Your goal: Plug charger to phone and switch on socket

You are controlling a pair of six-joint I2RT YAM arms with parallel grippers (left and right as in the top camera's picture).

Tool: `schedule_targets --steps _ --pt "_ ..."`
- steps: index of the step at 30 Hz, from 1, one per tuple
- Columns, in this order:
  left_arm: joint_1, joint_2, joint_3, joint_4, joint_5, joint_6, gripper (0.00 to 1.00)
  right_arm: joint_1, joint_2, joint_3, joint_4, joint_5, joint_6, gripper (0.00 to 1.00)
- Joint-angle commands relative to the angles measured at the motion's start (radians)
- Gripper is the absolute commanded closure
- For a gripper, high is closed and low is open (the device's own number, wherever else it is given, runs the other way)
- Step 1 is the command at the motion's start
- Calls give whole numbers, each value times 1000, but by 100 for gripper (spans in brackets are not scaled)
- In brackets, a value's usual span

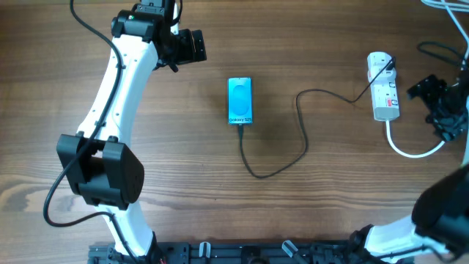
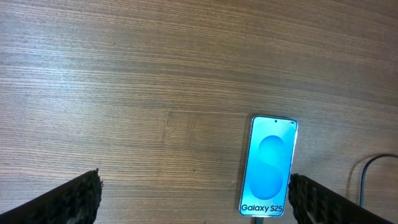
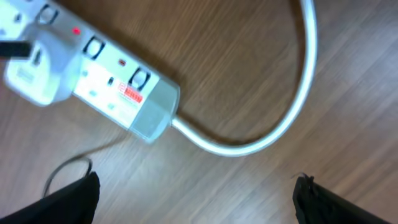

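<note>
The phone (image 1: 239, 101) lies flat mid-table with its cyan screen lit; it also shows in the left wrist view (image 2: 269, 165), reading "Galaxy S25". The thin black charger cable (image 1: 304, 139) runs from the phone's near end in a loop to a white adapter plugged in the socket (image 1: 383, 86). The socket also shows in the right wrist view (image 3: 99, 74) with a small red light on. My left gripper (image 1: 192, 45) is open and empty, left of and beyond the phone. My right gripper (image 1: 432, 103) is open and empty, just right of the socket.
The socket's thick white cord (image 1: 410, 152) curves off to the right, also seen in the right wrist view (image 3: 280, 124). More cables (image 1: 443, 29) lie at the far right corner. The arm bases stand along the table's near edge.
</note>
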Motion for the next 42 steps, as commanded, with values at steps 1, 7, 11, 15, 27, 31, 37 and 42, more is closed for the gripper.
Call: schedule_targets --steps 1,7,11,15,27,31,37,42 --pt "4 9 -4 0 -20 -8 0 37 -122 -7 -76 25 18 0" --pt "4 9 -4 0 -20 -8 0 164 -436 -167 -56 47 20 0" --pt "4 9 -4 0 -20 -8 0 237 -649 -289 -45 47 21 0" --pt "4 9 -4 0 -20 -8 0 244 -782 -340 -64 35 20 0" --pt "4 9 -4 0 -20 -8 0 244 -735 -340 -73 36 19 0" --pt "4 9 -4 0 -20 -8 0 245 -655 -340 -54 7 18 0" --pt "4 9 -4 0 -20 -8 0 248 -754 -422 116 -101 17 0" --pt "4 9 -4 0 -20 -8 0 248 -1035 -682 383 -182 -60 0"
